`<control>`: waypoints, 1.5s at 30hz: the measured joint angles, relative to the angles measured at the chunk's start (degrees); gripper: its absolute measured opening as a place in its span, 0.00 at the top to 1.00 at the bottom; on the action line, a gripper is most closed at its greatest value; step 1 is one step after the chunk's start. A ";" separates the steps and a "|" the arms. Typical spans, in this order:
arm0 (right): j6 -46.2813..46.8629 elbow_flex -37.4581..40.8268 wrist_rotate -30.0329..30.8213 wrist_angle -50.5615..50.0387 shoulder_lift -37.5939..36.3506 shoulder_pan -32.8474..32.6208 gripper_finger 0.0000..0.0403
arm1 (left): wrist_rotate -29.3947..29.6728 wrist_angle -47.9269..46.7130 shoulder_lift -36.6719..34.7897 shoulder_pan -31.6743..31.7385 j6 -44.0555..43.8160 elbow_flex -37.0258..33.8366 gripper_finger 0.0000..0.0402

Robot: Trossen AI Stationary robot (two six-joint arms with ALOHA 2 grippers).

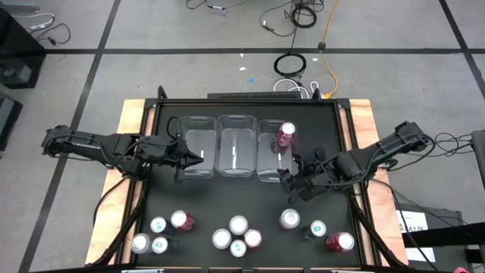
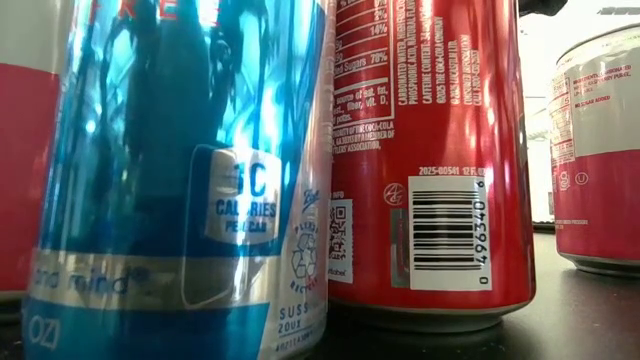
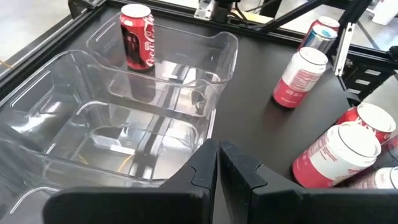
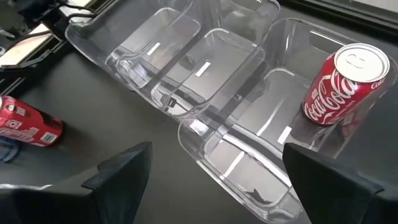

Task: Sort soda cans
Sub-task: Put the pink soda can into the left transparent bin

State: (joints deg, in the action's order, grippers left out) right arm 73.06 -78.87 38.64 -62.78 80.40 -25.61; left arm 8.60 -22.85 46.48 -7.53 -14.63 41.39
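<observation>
Sorting stage: one red cola can [image 1: 286,135] is stood upright in the rightmost of three clear bins [image 1: 236,144]; judged an early point in the task, since the other two bins are seen empty.
Remaining cans: a loose cluster of upright cans [image 1: 237,233] is left on the near part of the black table [image 1: 250,201], red and silver-blue bodies mixed together.
Right gripper [image 1: 292,186]: held with fingers spread wide and nothing between them, just near of the right bin; from its wrist view the cola can [image 4: 346,84] is seen inside that bin. Likely placed so for a reach toward the near cans.
Left gripper [image 1: 198,158]: fingers pressed together, nothing pinched, parked over the left bin's near part, kept out of the working side.
Obstructions: cans in the near cluster are stood close together, some touching, so a clean grasp on one may be crowded by its neighbours.
Low view: filled by a blue can [image 2: 180,170] and a red can [image 2: 430,150] close to the camera.
</observation>
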 joint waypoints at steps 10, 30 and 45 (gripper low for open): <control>1.82 0.00 1.02 -0.07 0.00 -2.39 0.13 | 0.46 0.02 0.02 0.00 0.01 0.00 0.93; 4.76 0.00 2.14 -0.33 0.00 -2.97 0.12 | 2.89 2.25 0.02 0.02 -4.48 0.00 0.20; 7.32 -0.02 2.22 -0.46 0.02 -2.97 0.12 | 5.62 2.93 0.26 0.02 -2.62 0.00 0.19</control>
State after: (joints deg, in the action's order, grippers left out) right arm 80.38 -78.89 40.87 -63.24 80.42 -28.58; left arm 14.22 -19.92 46.74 -7.51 -17.25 41.39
